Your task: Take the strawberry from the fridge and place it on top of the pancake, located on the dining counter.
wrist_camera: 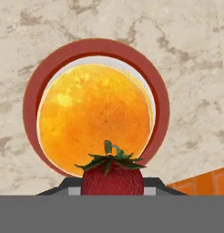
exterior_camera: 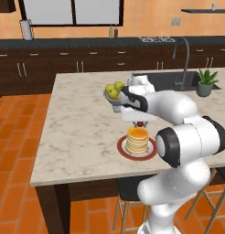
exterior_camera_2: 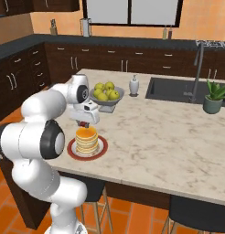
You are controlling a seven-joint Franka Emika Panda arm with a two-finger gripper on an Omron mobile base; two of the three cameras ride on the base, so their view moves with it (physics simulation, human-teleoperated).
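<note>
1 strawberry [wrist_camera: 112,177], small, light, soft, bruisable: judged best held lightly across body, below green calyx. Gripper [exterior_camera: 140,122] jaws were closed on strawberry. Berry hung just above pancake [wrist_camera: 94,116] on red-rimmed plate [wrist_camera: 160,98], dining counter [exterior_camera: 77,132]. Arm was reached forward, hand pointed down over stack.

We're seeing orange walls [exterior_camera: 146,13] and a window [exterior_camera_2: 130,11] beyond the claw [exterior_camera_2: 85,123], dark cabinets [exterior_camera: 64,61] under black counters running behind it, terracotta floor tiles [exterior_camera: 13,151] below, stools [exterior_camera_2: 192,215] tucked underneath.
</note>
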